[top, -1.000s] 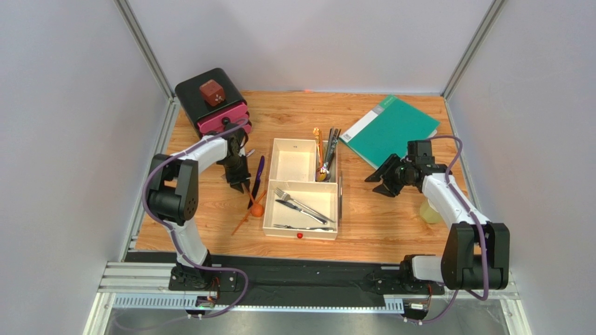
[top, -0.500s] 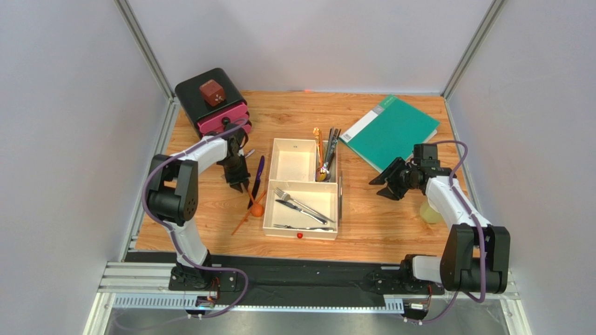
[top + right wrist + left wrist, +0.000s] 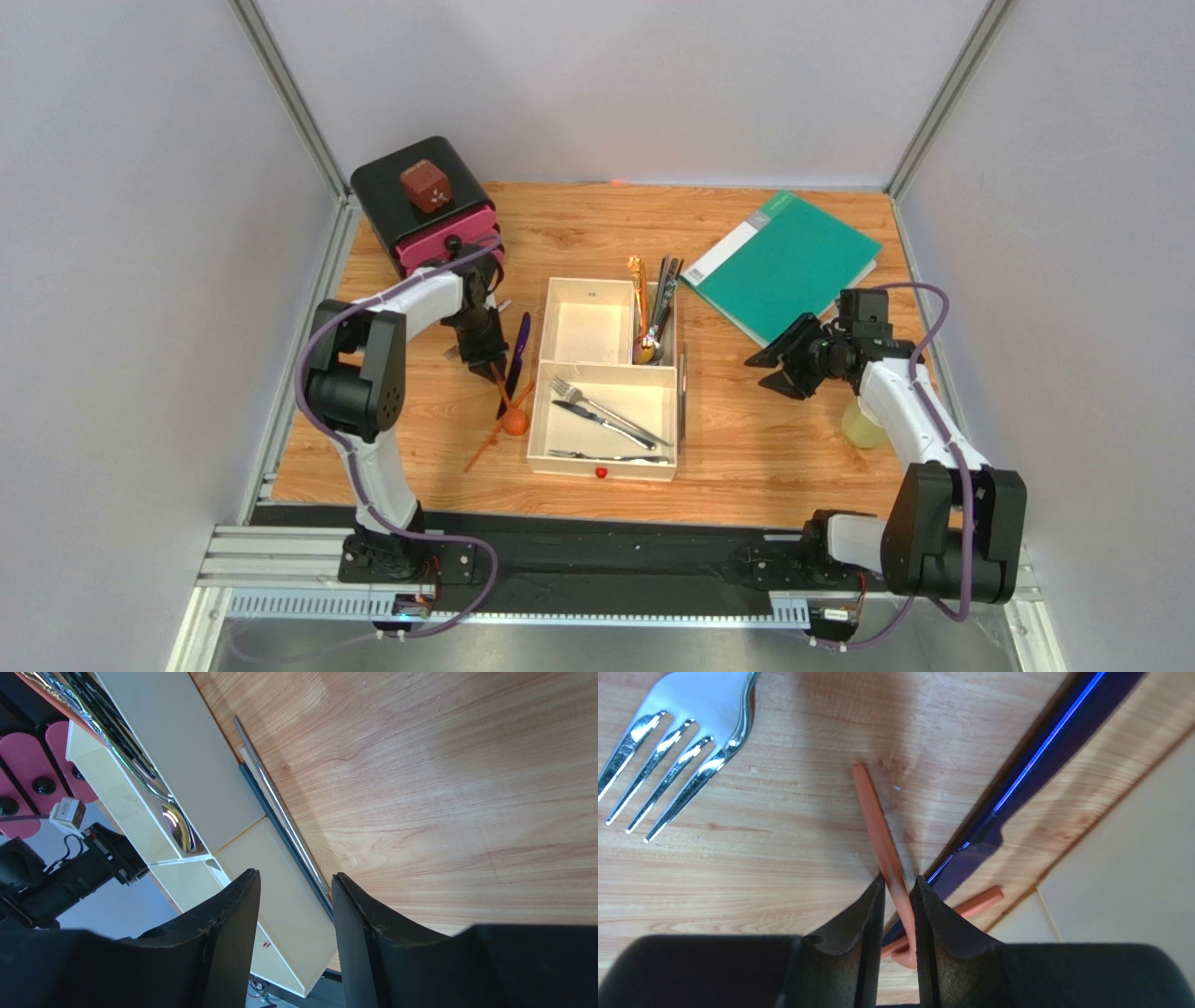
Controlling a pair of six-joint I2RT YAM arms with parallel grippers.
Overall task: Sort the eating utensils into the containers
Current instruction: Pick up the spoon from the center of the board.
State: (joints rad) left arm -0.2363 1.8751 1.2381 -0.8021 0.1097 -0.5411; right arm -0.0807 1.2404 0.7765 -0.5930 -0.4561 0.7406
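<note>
**Left claw straddles an orange spoon's handle beside the tray**

The left gripper [image 3: 901,887] is part open around the handle of an orange spoon [image 3: 875,812], its two black fingers on either side, not yet closed on it. The handle slants away from the fingers across the wooden table [image 3: 730,448] (whether its far tip touches the wood, I cannot tell). An orange stick [image 3: 980,899] pokes out under the right finger. Just to the right lies a blue-purple knife [image 3: 1046,745], running along the left outer wall of the cream tray [image 3: 535,427]. Off to the other side, a silver fork [image 3: 682,735] lies on the bare wood with its tines toward the wrist camera.

Inside the tray, the large near compartment holds silver cutlery [image 3: 601,413], and the narrow far-right one holds a bundle of gold and dark pieces [image 3: 654,311].

Well apart, right of the tray, the right gripper [image 3: 295,878] hangs over the table with its fingers spread and nothing between them. It is near the green folder [image 3: 786,259] and the pale yellow cup [image 3: 859,426].
</note>
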